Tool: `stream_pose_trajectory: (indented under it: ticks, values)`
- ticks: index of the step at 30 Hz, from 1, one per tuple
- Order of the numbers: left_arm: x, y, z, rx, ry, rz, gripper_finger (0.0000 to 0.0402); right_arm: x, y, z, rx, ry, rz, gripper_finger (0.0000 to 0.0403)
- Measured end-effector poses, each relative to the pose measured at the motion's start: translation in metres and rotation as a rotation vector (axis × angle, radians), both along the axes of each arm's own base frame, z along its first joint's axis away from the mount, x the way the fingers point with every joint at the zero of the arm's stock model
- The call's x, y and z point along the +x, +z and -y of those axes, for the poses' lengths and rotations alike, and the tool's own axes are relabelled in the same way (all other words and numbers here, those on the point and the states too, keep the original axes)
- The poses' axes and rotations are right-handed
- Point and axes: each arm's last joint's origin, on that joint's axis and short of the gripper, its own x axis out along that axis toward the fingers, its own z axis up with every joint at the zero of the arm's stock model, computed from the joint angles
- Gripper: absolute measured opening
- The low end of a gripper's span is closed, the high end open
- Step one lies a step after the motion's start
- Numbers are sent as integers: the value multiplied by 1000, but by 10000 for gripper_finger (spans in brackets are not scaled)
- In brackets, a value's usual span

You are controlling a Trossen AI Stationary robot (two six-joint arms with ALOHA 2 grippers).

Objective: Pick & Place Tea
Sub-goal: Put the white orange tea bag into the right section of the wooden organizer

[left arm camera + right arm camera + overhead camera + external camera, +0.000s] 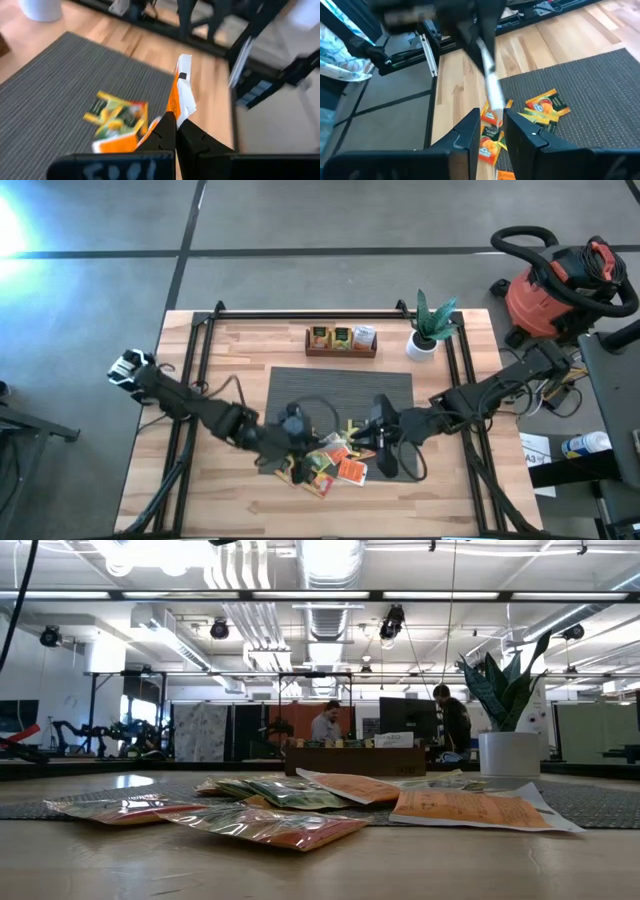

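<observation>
I see one orange and white tea bag (181, 92) standing on edge, pinched between my left jaws. More orange, yellow and green tea bags (335, 465) lie flat in a pile just below both jaws

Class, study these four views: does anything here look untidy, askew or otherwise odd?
Yes. The tea sachets lie in a loose overlapping heap at the mat's front edge, spilling onto the table. The left gripper pinches one orange-and-white sachet on edge, upright rather than flat.
</observation>
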Motion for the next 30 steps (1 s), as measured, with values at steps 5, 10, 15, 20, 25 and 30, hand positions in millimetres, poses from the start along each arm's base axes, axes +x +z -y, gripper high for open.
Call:
stream_pose_trajectory:
  ticks: [5,10,15,20,25,30]
  values:
    - [4,14,-15,-83,-10,100,0,-1,0,-3,-26,5,5,90]
    - [5,12,-15,-101,-18,105,0,-2,0,-3,-51,-17,12,106]
    - [4,12,-13,-120,-27,110,0,-2,0,-2,-73,-35,19,124]
    - [4,12,-11,-142,-58,101,0,-2,0,-2,-105,-20,20,141]
    - [4,4,-11,-152,-48,79,0,-2,0,-2,-109,-18,18,151]
    - [10,-6,-15,-156,-32,93,0,-2,0,-2,-110,-1,16,153]
